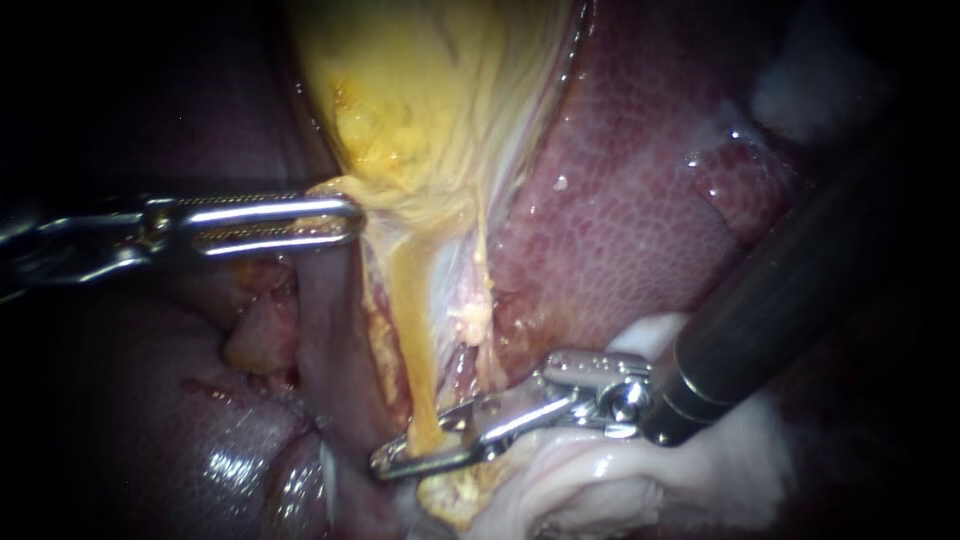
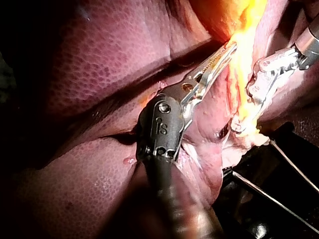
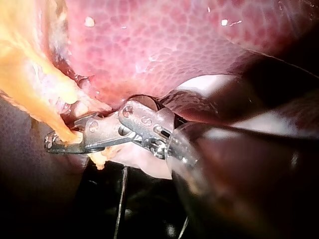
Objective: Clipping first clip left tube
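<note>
**Endoscope view.** The left instrument [image 1: 345,220] comes in level. Its long slotted steel jaws are pinched on the lower edge of the gallbladder [image 1: 430,100], probably to pull it aside and stretch what hangs below. The gallbladder wall is yellow, fibrous and matte. The left tube [image 1: 415,330] hangs from it as a smooth, waxy yellow cord, with a thinner pale strand [image 1: 486,290] just beside it. The right instrument [image 1: 425,448] enters from the upper right. Its jaws are closed across the tube's lower part, one on each side, which is the position for setting a clip. No clip can be made out. The liver [image 1: 640,200] is dark red, wet and finely mottled.

**Left wrist view.** The toothed jaws lie together, tip buried in yellow tissue. The right instrument lies ahead, on the cord.

**Right wrist view.** The jaws are flat and nearly parallel, with the cord's orange end nipped between them. The liver lies behind.
</note>
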Available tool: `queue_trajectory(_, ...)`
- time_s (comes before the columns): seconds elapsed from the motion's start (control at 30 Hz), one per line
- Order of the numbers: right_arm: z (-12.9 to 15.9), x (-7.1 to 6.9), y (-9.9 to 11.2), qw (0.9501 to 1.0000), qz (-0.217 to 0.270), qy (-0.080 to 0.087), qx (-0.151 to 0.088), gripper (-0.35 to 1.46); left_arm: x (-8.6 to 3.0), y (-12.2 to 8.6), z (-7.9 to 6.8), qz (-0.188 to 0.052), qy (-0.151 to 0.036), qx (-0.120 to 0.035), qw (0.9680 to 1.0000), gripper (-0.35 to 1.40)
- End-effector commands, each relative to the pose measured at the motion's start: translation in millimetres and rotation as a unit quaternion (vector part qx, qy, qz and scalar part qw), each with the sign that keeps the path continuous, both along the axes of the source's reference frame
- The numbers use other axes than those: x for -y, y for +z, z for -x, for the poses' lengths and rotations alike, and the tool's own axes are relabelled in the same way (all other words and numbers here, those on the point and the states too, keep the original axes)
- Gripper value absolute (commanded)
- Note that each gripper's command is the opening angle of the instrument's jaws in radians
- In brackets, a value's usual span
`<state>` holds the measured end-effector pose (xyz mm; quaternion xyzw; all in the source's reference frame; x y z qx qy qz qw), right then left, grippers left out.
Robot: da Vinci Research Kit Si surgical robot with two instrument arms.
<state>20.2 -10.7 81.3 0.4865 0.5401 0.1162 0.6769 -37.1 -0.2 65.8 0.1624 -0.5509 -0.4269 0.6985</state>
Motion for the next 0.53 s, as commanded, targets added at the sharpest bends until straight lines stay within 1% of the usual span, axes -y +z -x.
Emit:
queue_trajectory(0.03,0.0,-0.1,-0.1,1.0,0.0,0.001,0.0,-0.35,0.0,0.0,-0.1,0.0,0.0,0.0,1.0,-0.35)
queue_trajectory(0.53,0.4,-0.4,0.2,1.0,-0.001,-0.002,-0.002,-0.35,0.1,-0.2,-0.1,0.0,0.0,0.0,1.0,-0.35)
